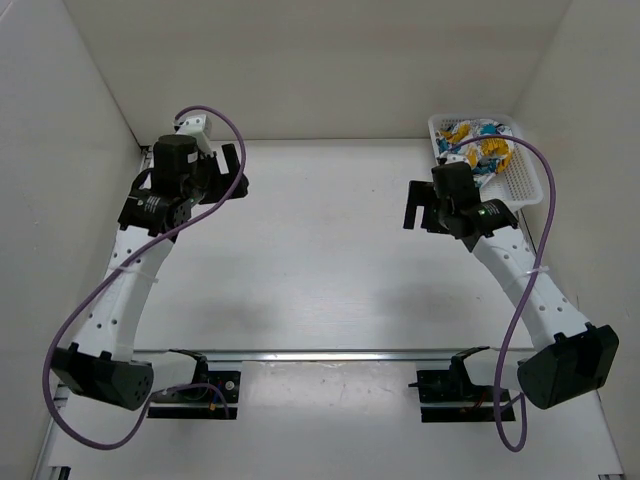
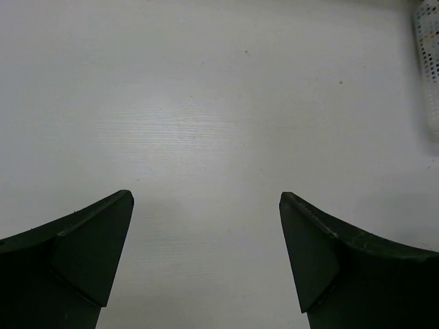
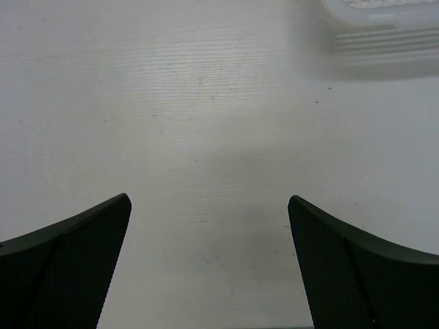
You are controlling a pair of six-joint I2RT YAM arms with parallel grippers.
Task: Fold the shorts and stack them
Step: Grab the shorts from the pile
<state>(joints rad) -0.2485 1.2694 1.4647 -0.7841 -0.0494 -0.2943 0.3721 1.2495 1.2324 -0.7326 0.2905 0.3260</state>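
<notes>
Both grippers released and empty.
Left gripper [image 1: 236,168] and right gripper [image 1: 412,206] hung over the white table [image 1: 320,260]. The white, teal and yellow printed fabric shorts [image 1: 478,145] lay in the white plastic mesh basket [image 1: 530,186], upper right of frame.

bright even light; mild glare on table [image 2: 171,130]; faint shadows near jaws; wrist views slightly soft.

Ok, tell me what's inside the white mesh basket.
Printed shorts lie bunched inside the basket. The right arm covers its near-left corner, and how many pairs are piled there cannot be told.
</notes>
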